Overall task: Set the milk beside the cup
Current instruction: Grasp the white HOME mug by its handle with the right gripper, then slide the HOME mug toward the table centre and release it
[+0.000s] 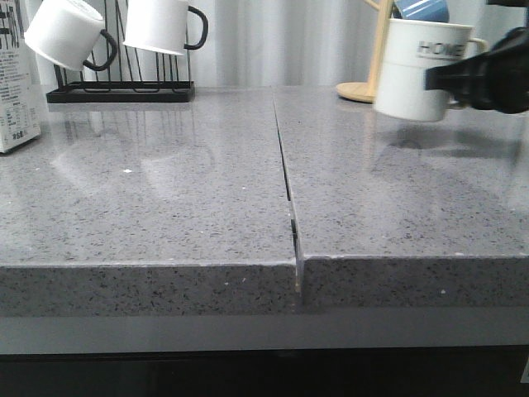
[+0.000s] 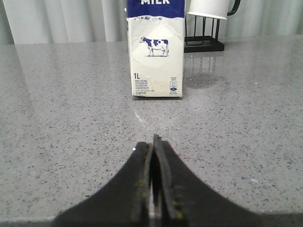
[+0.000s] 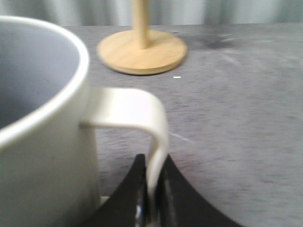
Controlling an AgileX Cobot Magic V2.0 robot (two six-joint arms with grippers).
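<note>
The milk [image 2: 156, 49], a tall white carton with a blue top band, a cow picture and "1L", stands upright on the grey counter; in the front view it shows at the far left edge [image 1: 16, 91]. My left gripper [image 2: 153, 156] is shut and empty, low over the counter, a stretch short of the carton. The cup [image 1: 417, 70], a white mug reading "HOME", hangs above the counter at the back right. My right gripper [image 3: 154, 163] is shut on the cup's white handle [image 3: 156, 127]; it shows dark at the right edge of the front view [image 1: 463, 78].
A black wire rack [image 1: 120, 87] with two plain white black-handled mugs [image 1: 165, 25] stands at the back left. A wooden mug tree [image 1: 368, 83] with a blue mug [image 1: 421, 10] stands at the back right. A seam [image 1: 285, 174] splits the counter down the middle.
</note>
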